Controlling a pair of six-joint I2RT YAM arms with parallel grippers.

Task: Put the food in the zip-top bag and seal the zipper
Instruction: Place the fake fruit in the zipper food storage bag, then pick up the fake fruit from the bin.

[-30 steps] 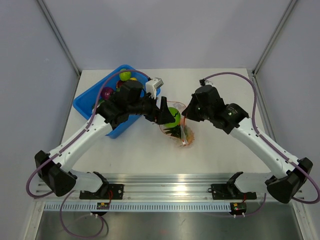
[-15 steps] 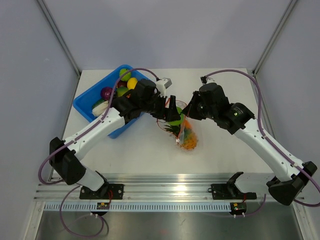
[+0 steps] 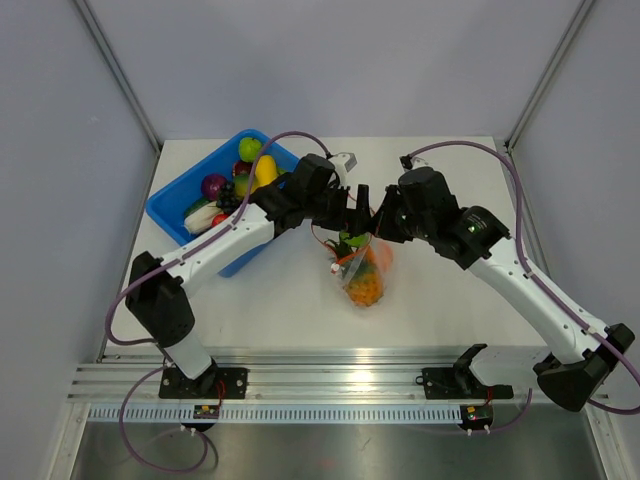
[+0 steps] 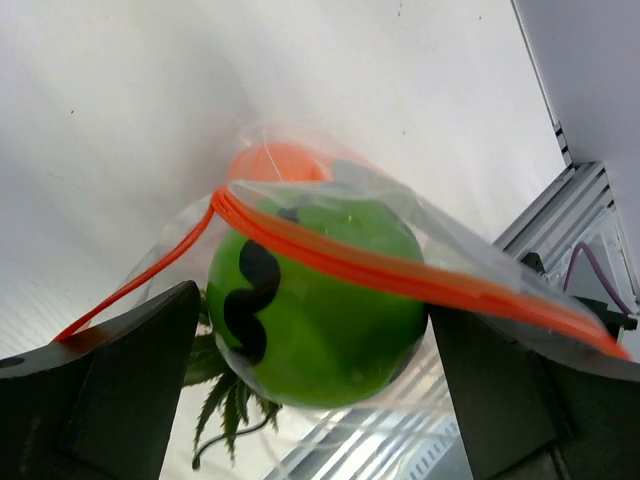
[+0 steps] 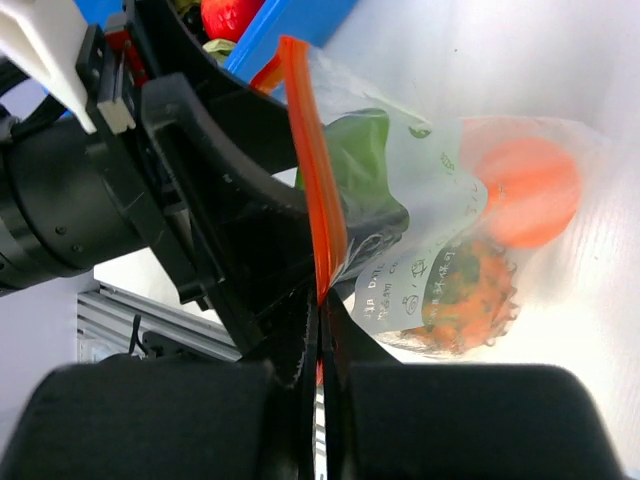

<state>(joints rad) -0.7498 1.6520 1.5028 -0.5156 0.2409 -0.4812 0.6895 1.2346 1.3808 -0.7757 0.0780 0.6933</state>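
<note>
The white table (image 3: 450, 300) fills the middle of the top view. A blue bin (image 3: 170, 210) sits on its upper left part. Some toy food is in the bin: a green apple (image 3: 250, 150), a yellow lemon (image 3: 265, 172) and a purple piece (image 3: 214, 186). The two arms meet in the middle of the top view, over the zip-top bag (image 3: 362, 275). The left hand (image 3: 350, 215) is wide open at the mouth of the bag. In the left wrist view one of its fingers (image 4: 110, 390) stands just beside each side of a big green watermelon (image 4: 320, 310), which sits in the bag's mouth. The right hand (image 5: 320, 310) is closed tight and pinches the zipper (image 5: 315, 190), holding that edge of the bag up. Deeper in the clear bag are an orange (image 5: 525, 190), an orange and green piece (image 5: 460, 290) and some green leaves (image 4: 225, 400). The zipper is not sealed; its two orange strips are spread apart around the watermelon.
</note>
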